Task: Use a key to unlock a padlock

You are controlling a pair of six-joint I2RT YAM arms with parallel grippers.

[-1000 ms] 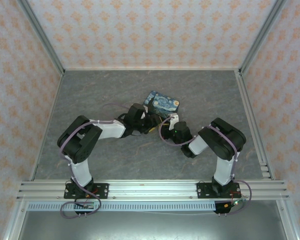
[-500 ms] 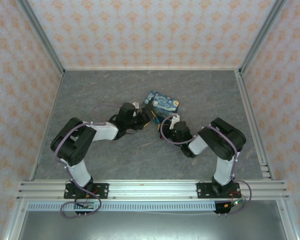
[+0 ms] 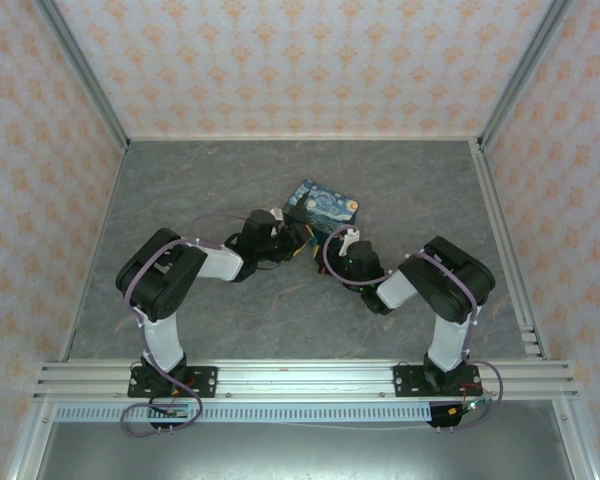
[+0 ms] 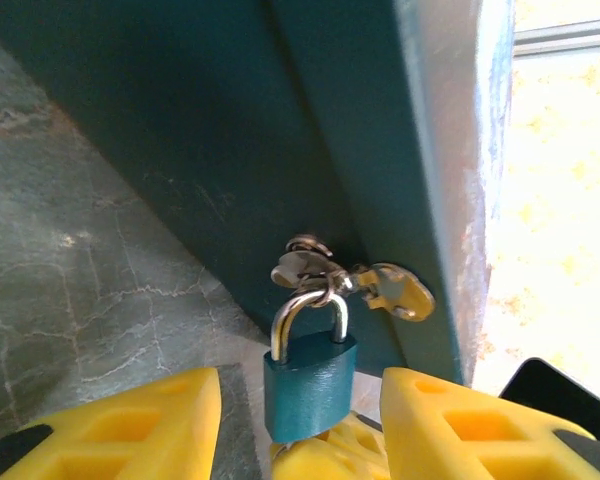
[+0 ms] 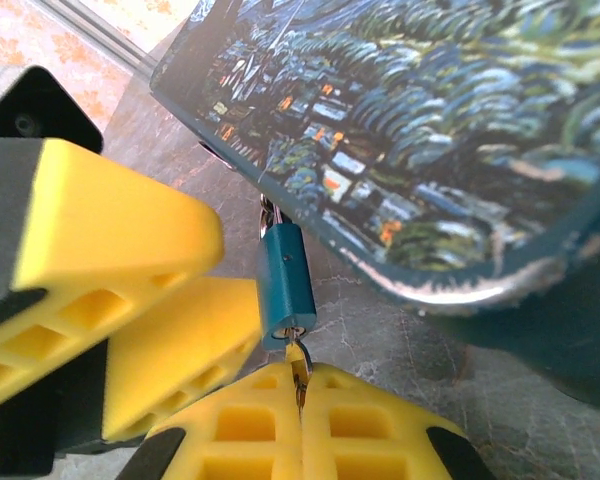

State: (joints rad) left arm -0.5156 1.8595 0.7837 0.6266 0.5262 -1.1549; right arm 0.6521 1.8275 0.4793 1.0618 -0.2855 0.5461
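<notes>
The small teal padlock (image 4: 310, 388) hangs upright beside the printed tin (image 5: 430, 130), its metal shackle (image 4: 308, 305) looped through the tin's metal latch. My left gripper (image 4: 300, 382) is open, a yellow finger on either side of the padlock body with gaps to both. My right gripper (image 5: 302, 385) is shut on a key (image 5: 299, 362) whose tip sits in the keyhole at the padlock's (image 5: 285, 285) bottom end. In the top view both grippers meet at the tin's (image 3: 323, 204) near edge, left gripper (image 3: 300, 238) and right gripper (image 3: 332, 244).
The tin lies on the grey marbled table (image 3: 210, 180), tilted, directly behind the padlock. Patterned walls and metal frame rails (image 3: 500, 250) enclose the table. Left gripper's yellow fingers (image 5: 110, 230) crowd the right wrist view's left side.
The left arm's elbow swung outward to the left and came back, while its gripper edged closer to the tin's near edge. The right arm has hardly moved.
</notes>
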